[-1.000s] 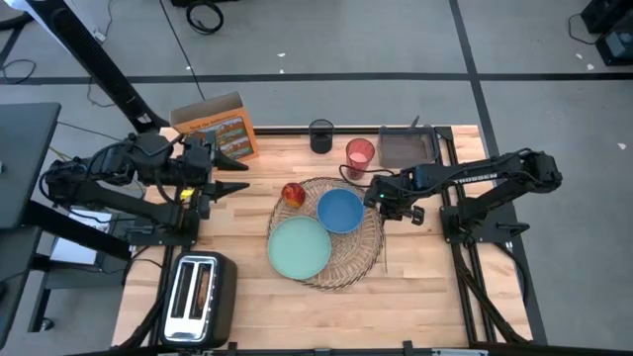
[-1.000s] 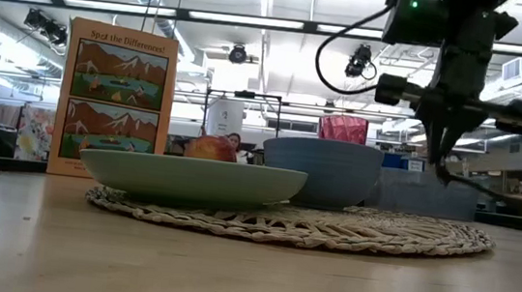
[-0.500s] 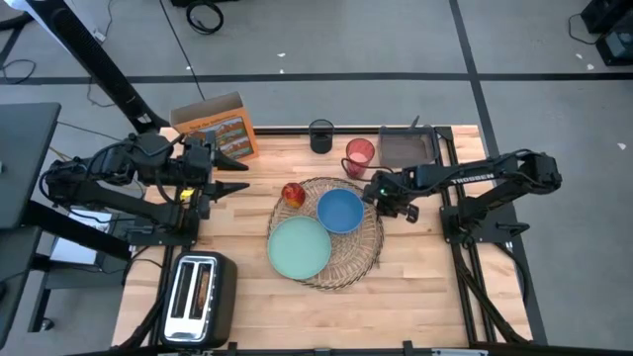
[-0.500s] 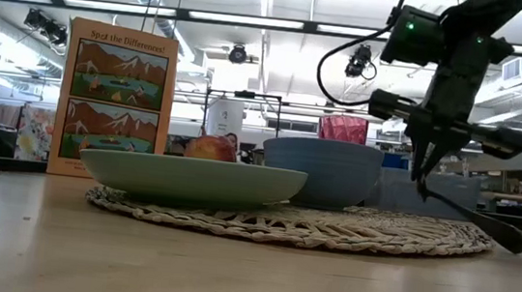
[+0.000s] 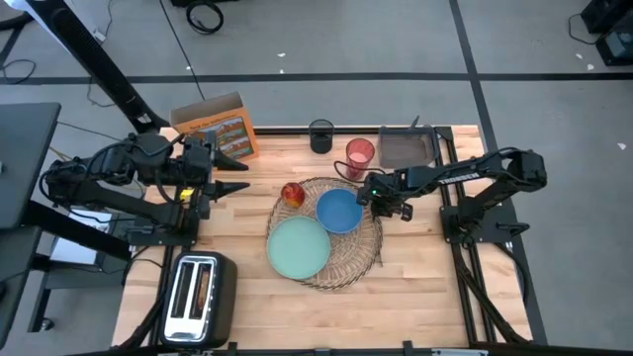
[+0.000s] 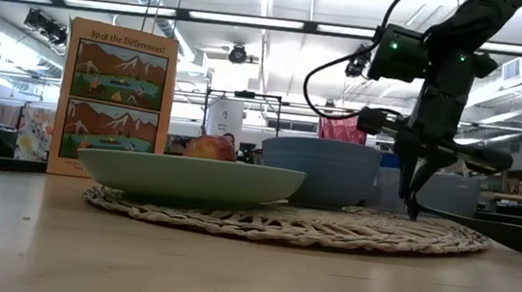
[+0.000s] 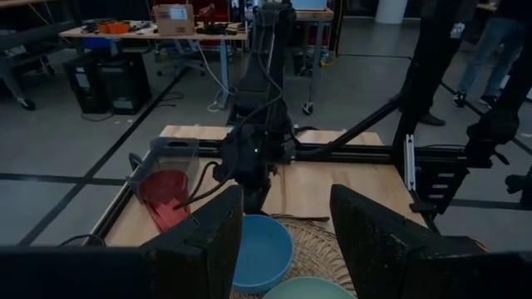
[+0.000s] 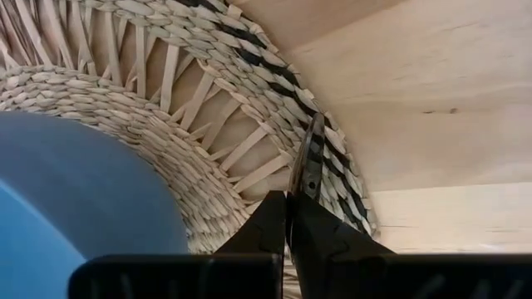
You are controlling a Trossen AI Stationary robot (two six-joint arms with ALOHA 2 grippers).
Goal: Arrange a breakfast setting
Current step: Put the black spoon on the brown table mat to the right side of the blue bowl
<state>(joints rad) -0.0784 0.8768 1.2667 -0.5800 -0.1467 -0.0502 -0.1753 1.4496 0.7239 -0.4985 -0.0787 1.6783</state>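
My right gripper (image 8: 288, 218) is clenched on the spoon (image 8: 309, 159), just beside the bowl (image 8: 75, 199), over the placemat (image 8: 208, 124) edge. My left gripper (image 5: 237, 174) waits parted, well apart from the bowl.

we see bright ceiling strip lights (image 6: 255, 21) glaring in the low view; the left wrist view looks dim, its near fingers (image 7: 378, 241) perhaps blurred.
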